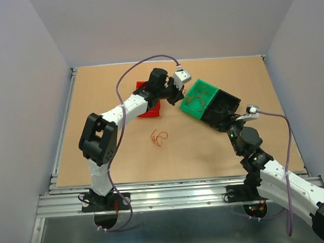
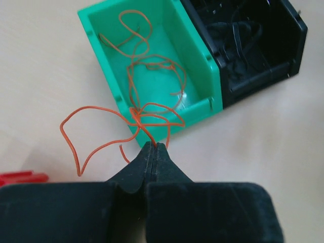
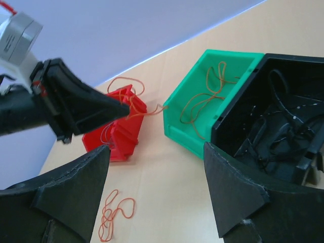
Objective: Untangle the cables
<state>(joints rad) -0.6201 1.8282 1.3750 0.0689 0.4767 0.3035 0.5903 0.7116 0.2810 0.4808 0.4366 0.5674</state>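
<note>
My left gripper [image 2: 153,146] is shut on a thin orange cable [image 2: 91,107] just outside the near corner of the green bin [image 2: 202,66]. The cable's loops spread left over the table and reach over the bin's edge. More orange cables [image 2: 152,63] lie inside that bin. A separate small bunch of orange cable [image 1: 159,137] lies on the table in front, also seen in the right wrist view [image 3: 114,215]. My right gripper [image 3: 156,148] stands open with nothing between its fingers, raised beside the black bin [image 1: 221,104]. From above, the left gripper [image 1: 178,95] sits between the red and green bins.
A red bin [image 1: 150,108] stands under the left forearm, left of the green bin [image 1: 209,85]. The black bin [image 3: 238,101] joined to the green bin [image 3: 187,131] holds black wires [image 3: 276,126]. Grey walls surround the tan table; a metal rail runs along its near edge.
</note>
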